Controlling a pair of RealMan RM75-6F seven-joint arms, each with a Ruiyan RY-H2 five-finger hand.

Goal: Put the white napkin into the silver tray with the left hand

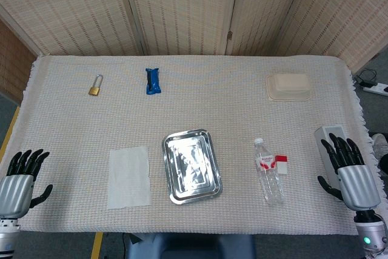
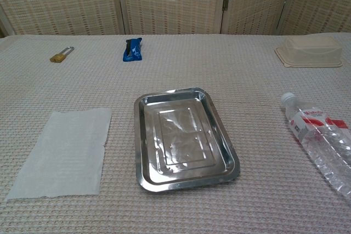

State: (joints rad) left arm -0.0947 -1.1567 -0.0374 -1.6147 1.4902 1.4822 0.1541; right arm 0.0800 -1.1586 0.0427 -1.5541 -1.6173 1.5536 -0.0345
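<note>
- I am holding my left hand at the near left corner of the table, fingers spread and pointing toward twelve o'clock, gripping nothing.
- The white napkin is lying flat on the cloth at about three o'clock from that hand, near it but not touching.
- The napkin's long axis is running from six to twelve o'clock, roughly parallel to my fingers.
- The silver tray is sitting just beside the napkin, again toward three o'clock, so hand, napkin and tray are lining up left to right.
- My right hand is waiting at the far right edge, fingers likewise apart and empty, well away from the napkin; the left is clearly the nearer one.
- In the chest view neither hand is showing, while the napkin is at lower left and the tray mid-frame.
- I am judging the coming move as a reach toward three o'clock.
</note>
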